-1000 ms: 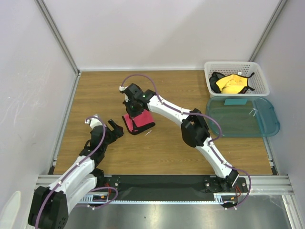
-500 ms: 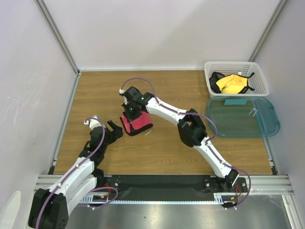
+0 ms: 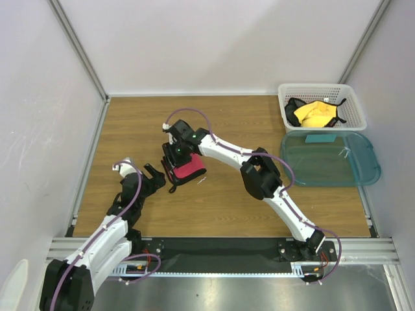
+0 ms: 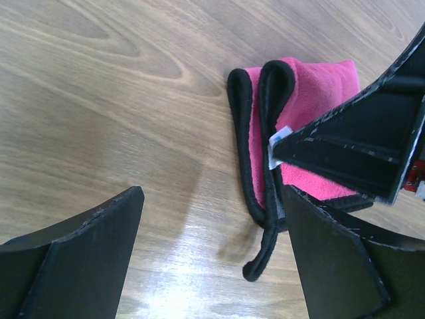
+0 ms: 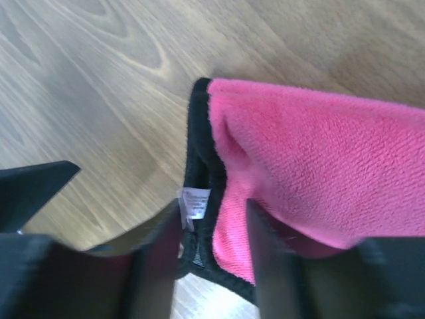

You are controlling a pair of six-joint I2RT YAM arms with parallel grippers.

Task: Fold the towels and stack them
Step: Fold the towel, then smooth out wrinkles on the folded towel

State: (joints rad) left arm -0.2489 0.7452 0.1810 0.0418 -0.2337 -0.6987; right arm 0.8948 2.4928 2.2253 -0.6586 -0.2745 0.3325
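A pink-red towel (image 3: 189, 170) with black edging lies folded on the wooden table, left of centre. My right gripper (image 3: 171, 167) reaches down over its left end. In the right wrist view the towel (image 5: 319, 146) has its black edge and white label (image 5: 194, 203) between the parted fingers of the right gripper (image 5: 212, 216), which stands open. My left gripper (image 3: 155, 176) is wide open just left of the towel (image 4: 312, 86), low over the table, and the left gripper (image 4: 212, 196) holds nothing. A yellow towel (image 3: 314, 115) lies crumpled in the basket.
A white lattice basket (image 3: 321, 87) stands at the back right with a teal translucent tub (image 3: 366, 170) in front of it. Grey walls and metal posts close in the table on three sides. The arm bases sit on the near rail.
My right gripper carried the pink towel slightly left and down onto the table, then parted its fingers. The left arm has hardly moved.
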